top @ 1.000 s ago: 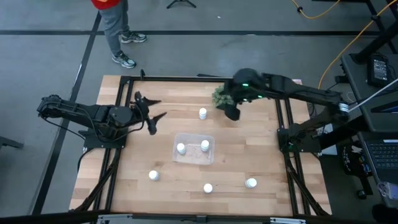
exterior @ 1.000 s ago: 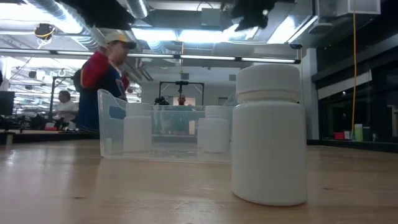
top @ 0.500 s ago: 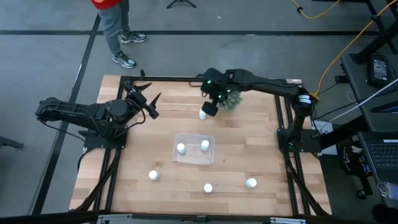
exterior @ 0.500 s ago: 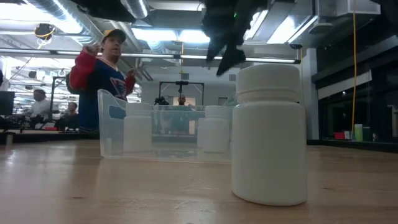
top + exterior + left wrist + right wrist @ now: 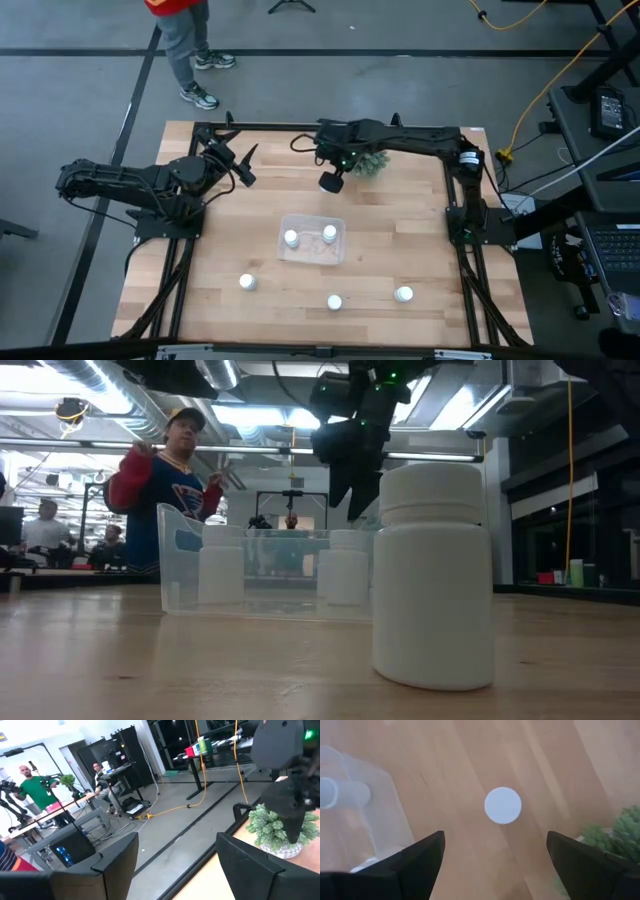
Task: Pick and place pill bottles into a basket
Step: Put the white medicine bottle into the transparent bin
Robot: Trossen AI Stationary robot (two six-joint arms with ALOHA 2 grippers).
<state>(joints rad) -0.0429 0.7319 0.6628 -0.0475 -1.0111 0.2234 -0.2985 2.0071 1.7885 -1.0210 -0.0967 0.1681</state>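
The right arm is stretched out across the far side of the table [image 5: 400, 250], its right gripper [image 5: 331, 182] pointing straight down with the jaws spread wide and nothing between them, poised directly over a lone pill bottle [image 5: 503, 805]. From overhead that bottle is hidden under the gripper; only the right wrist camera shows it, a round white cap centred between the two dark fingers [image 5: 417, 860], with bare wood all round it. Just beside it on the far right stands a green spiky plant [image 5: 368, 163]. The left arm waits folded at the far-left edge, its left gripper [image 5: 232, 160] lifted off the table, jaws apart and holding nothing; its wrist camera looks out over the room, catching the plant and the right arm's dark end. The clear basket [image 5: 338, 243] sits mid-table with two white bottles standing inside it, side by side. Three more bottles stand along the near side, well apart: one left [image 5: 247, 283], one middle [image 5: 334, 302], one right [image 5: 403, 294]. The low camera is filled by one of them, a plain white cylinder with a ribbed-looking cap, with the basket behind it. A person [image 5: 160, 490] in a cap stands beyond the table.
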